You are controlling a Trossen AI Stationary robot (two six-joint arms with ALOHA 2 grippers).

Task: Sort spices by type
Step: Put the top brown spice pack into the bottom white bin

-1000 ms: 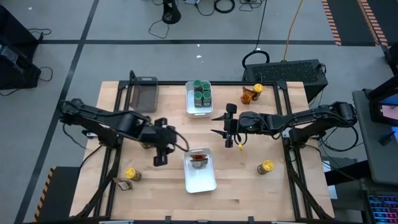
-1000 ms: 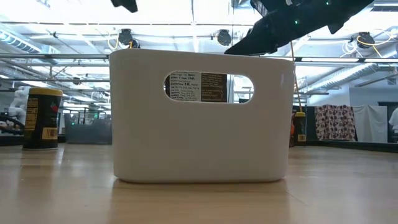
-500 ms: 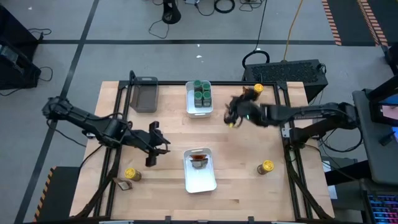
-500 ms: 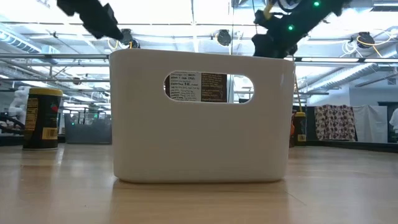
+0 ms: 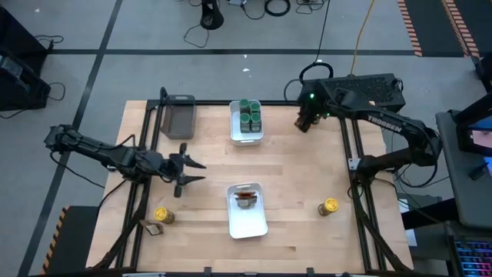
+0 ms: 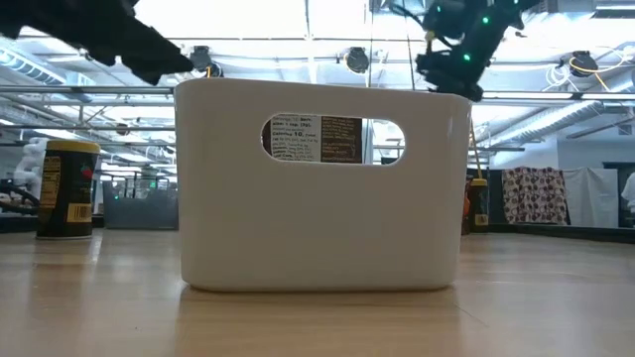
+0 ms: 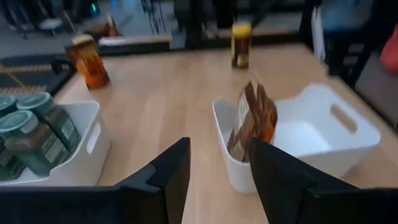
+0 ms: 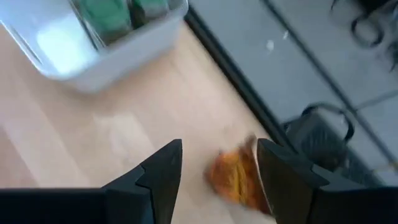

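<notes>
1. The right hand (image 5: pixel 306 123), fingers spread and empty, hangs over an orange packet (image 8: pixel 231 176) beyond the near bin (image 5: pixel 247 223).
2. The left hand (image 5: pixel 187 171), spread and empty, is left of that bin, which holds brown packets (image 7: pixel 253 121).
3. Green-lidded jars (image 5: pixel 249 113) fill the far bin (image 5: pixel 235 131).

- Light wooden table (image 5: pixel 292 177), framed by black rails along both sides.
- Dark grey tray (image 5: pixel 179 117) at the far left corner.
- White bin (image 5: pixel 246 137) at the far edge, centre, holding green-lidded jars (image 5: pixel 249 113).
- Second white bin (image 5: pixel 247 221) near the front, centre, with brown-orange packets (image 5: pixel 245 196) at its far end.
- Yellow-lidded jar (image 5: pixel 160 214) and a small packet (image 5: pixel 153 228) at the front left.
- Another yellow-lidded jar (image 5: pixel 328 206) at the front right.
- Orange packet (image 5: pixel 307 120) by the far right corner.
</notes>
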